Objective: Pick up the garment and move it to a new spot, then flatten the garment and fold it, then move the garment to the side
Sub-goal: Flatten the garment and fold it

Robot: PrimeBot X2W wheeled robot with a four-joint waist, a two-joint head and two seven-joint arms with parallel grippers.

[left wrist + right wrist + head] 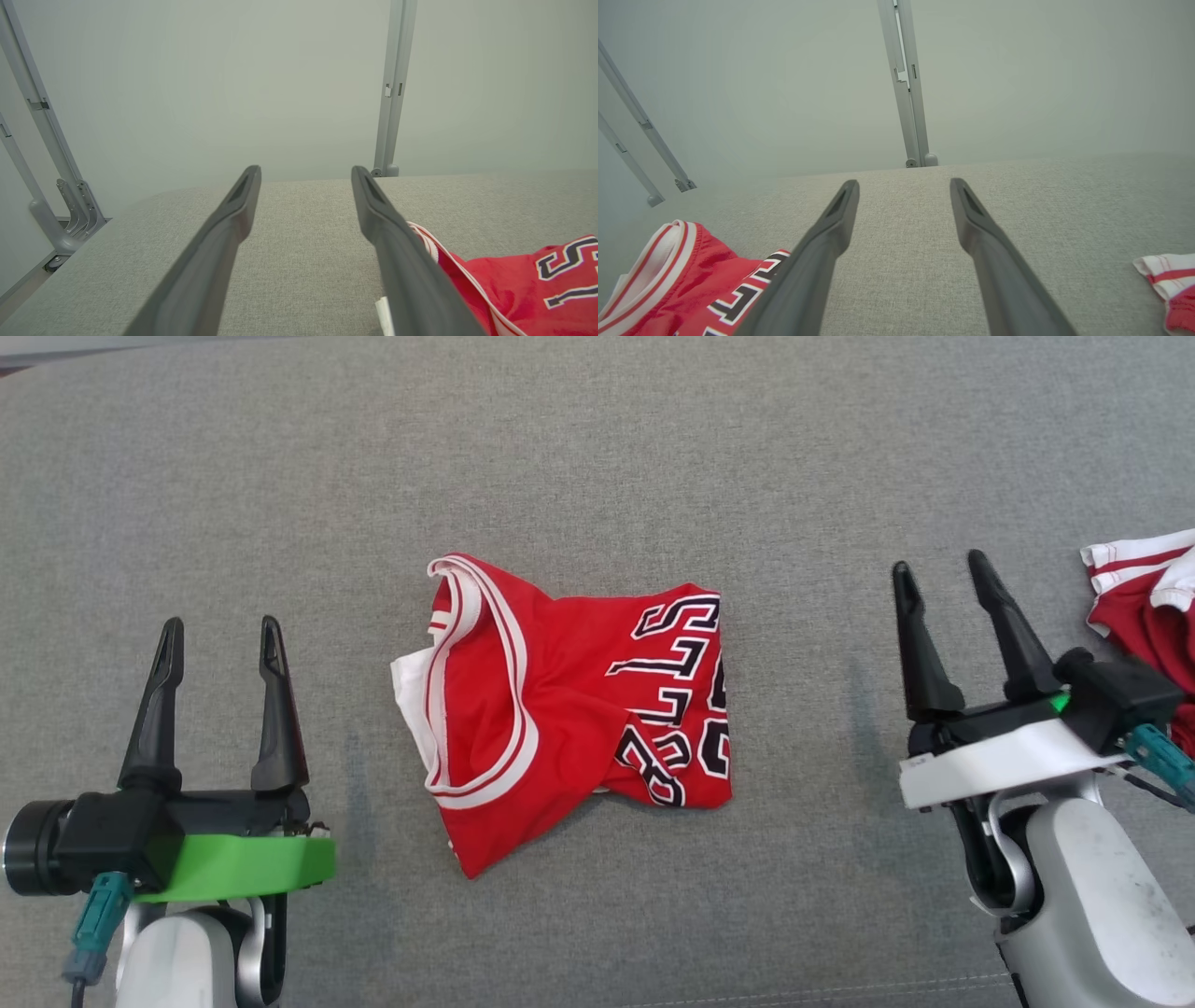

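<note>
Most of the job looks still to do: the red garment (569, 700) lies crumpled and twisted in the middle of the table (597, 457); flattening, folding and moving it aside seem left. Flanking it, the left pincer (221, 623) and right pincer (939, 562) stand open, holding nothing.

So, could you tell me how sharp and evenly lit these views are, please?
Head view: soft, even light, the red jersey crisp, faint shadows beside the left gripper and right gripper. Left wrist view: the fingers blur toward the bottom edge, the wall hazy. Right wrist view: the same finger blur.
</note>
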